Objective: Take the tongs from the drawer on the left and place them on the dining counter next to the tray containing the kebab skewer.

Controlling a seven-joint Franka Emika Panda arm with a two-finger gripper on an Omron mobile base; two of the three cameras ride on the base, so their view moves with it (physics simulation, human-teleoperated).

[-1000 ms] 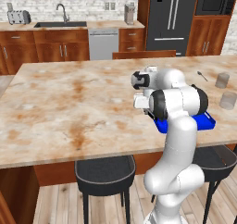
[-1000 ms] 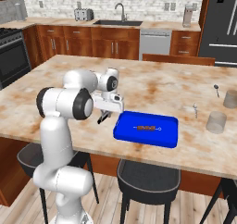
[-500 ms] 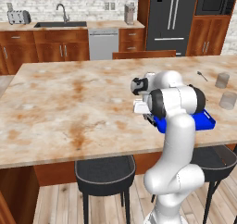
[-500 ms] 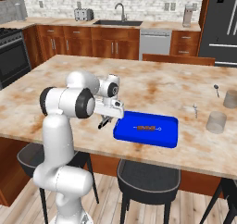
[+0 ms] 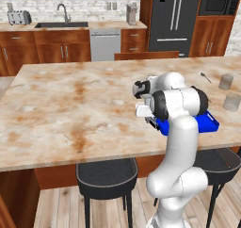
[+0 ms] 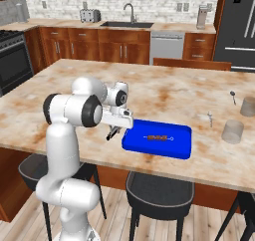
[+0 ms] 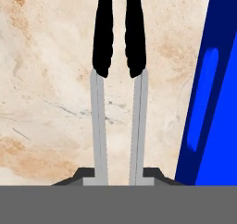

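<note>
My gripper [image 7: 119,174] is shut on the tongs [image 7: 98,121], whose thin grey arms and black ends point away from the hand, low over the dining counter [image 7: 46,79]. The bright blue tray [image 7: 217,102] lies close beside them. From the right base, the gripper [image 6: 113,131] holds the tongs [image 6: 110,134] just left of the tray [image 6: 182,150], which holds the kebab skewer [image 6: 158,137]. From the left base, the gripper [image 5: 149,118] hangs low over the counter [image 5: 70,104] by the tray [image 5: 209,122]. The drawer is out of view.
Two grey cups [image 6: 232,131] [image 6: 247,106] and small silver utensils [image 6: 210,118] sit right of the tray. Black stools [image 6: 159,187] [image 5: 107,173] stand under the counter's near edge. A wooden chair back [image 6: 191,63] rises behind the far edge.
The hand has come down a little toward the counter with the tongs still in its grip. The tray and cups have not moved.
</note>
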